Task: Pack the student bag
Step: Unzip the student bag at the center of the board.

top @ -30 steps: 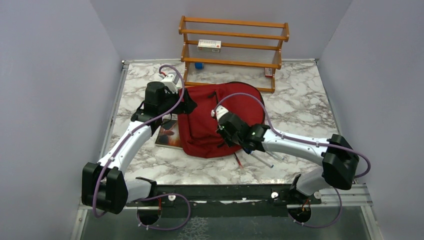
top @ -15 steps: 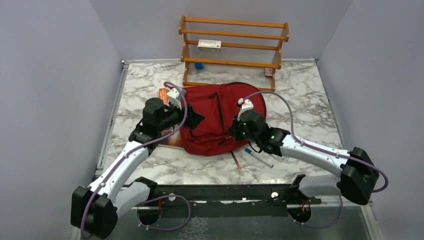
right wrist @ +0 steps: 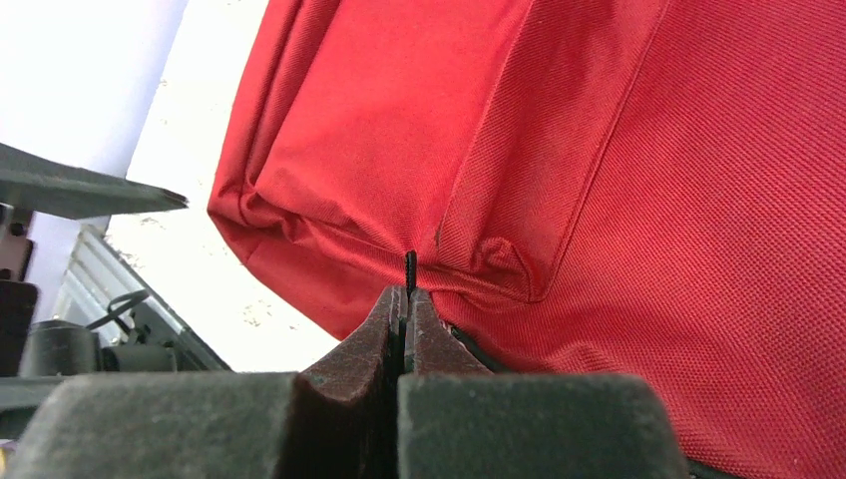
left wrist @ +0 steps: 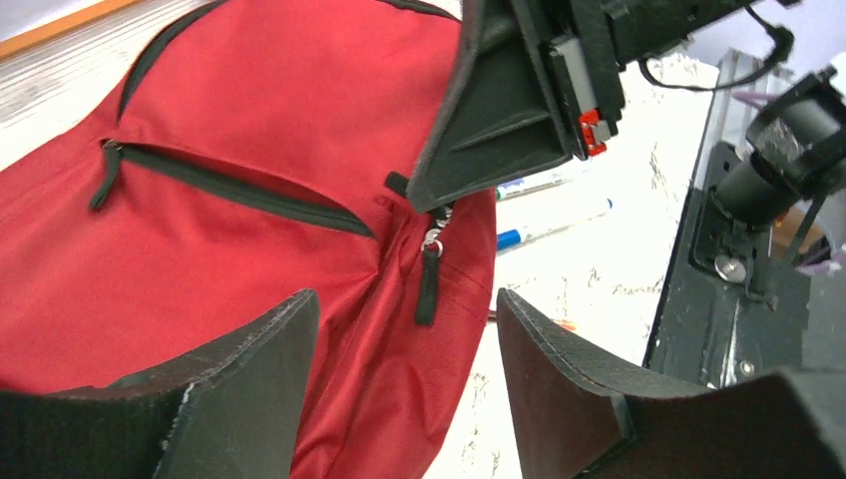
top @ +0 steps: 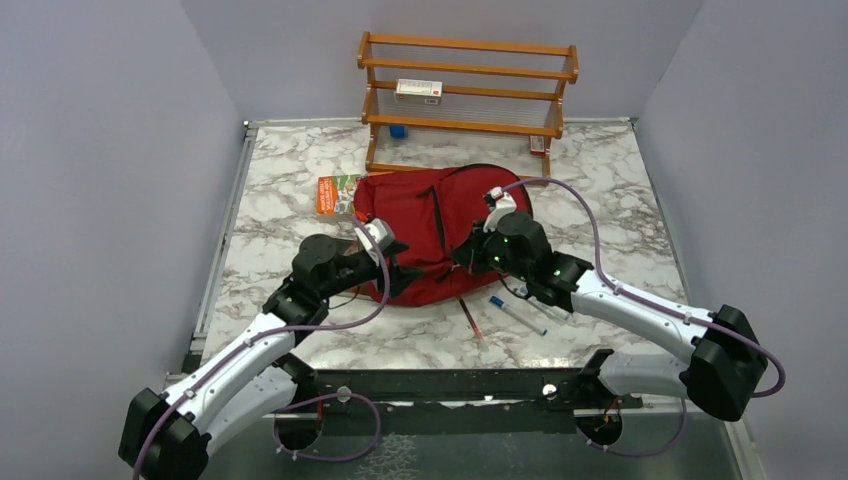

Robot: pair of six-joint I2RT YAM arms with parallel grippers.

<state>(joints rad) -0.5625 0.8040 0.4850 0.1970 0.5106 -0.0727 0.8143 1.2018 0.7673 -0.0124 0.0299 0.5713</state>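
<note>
the student bag (top: 430, 215) is lying flat near the middle of the marble table (top: 610, 190), its dark front pocket zip running from 12 to 6 o'clock in the top view. the left gripper (left wrist: 407, 299) is hovering at the bag's 7 o'clock corner with its fingers (left wrist: 249, 384) spread wide apart and nothing between them; through the gap its own camera is showing red cloth and a black zipper pull (left wrist: 428, 284) hanging loose. the right gripper (right wrist: 407, 294) is sitting at the bag's 5 o'clock edge, jaws pressed fully together and pinching a thin black tab (right wrist: 409, 264) that is sticking up at the bag's seam. the two grippers are facing each other across the bag's near edge, close but not touching.

an orange book (top: 338, 193) is lying at the bag's 10 o'clock, just beside it. a blue-capped pen (top: 518, 314) and a red pen (top: 471, 321) are lying on the table at the bag's 5 o'clock. a wooden rack (top: 468, 47) is standing at 12 o'clock against the back wall, carrying a small white box (top: 418, 90).
</note>
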